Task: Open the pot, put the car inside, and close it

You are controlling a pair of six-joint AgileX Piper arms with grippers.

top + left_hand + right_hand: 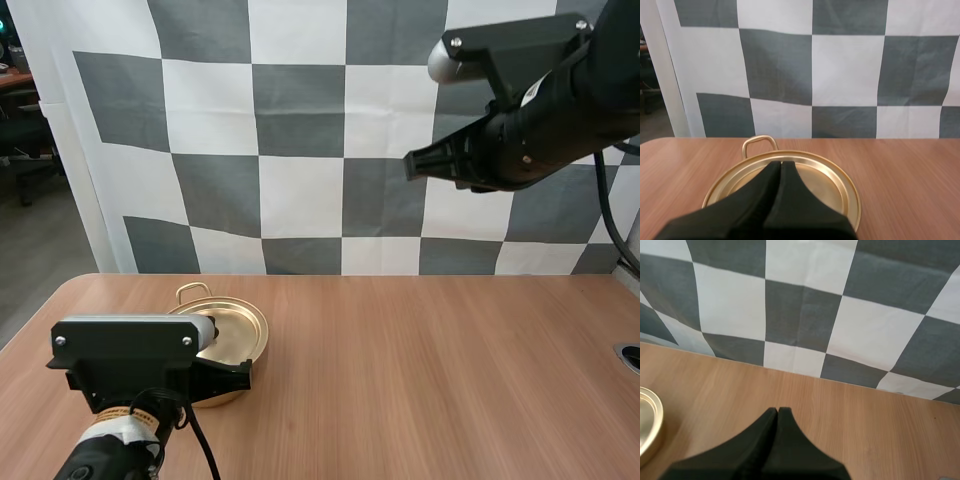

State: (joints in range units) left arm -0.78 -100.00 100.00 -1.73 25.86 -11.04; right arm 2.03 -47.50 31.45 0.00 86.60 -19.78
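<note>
Both grippers are showing fingers pressed together, gripping nothing. The left gripper (781,164) is hovering over the near rim of the lidded pot (235,330), which is lying at its 12 o'clock. The right gripper (410,165) is hanging high at the pot's 2 o'clock, well apart, so the left arm is judged nearer.

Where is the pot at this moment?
In the high view the pot stands on the left side of the table, lid on, just below my shut left gripper.

The pot (238,338), lid (826,186) on, sits on the table's (450,380) left, under the left claw (781,165).
</note>
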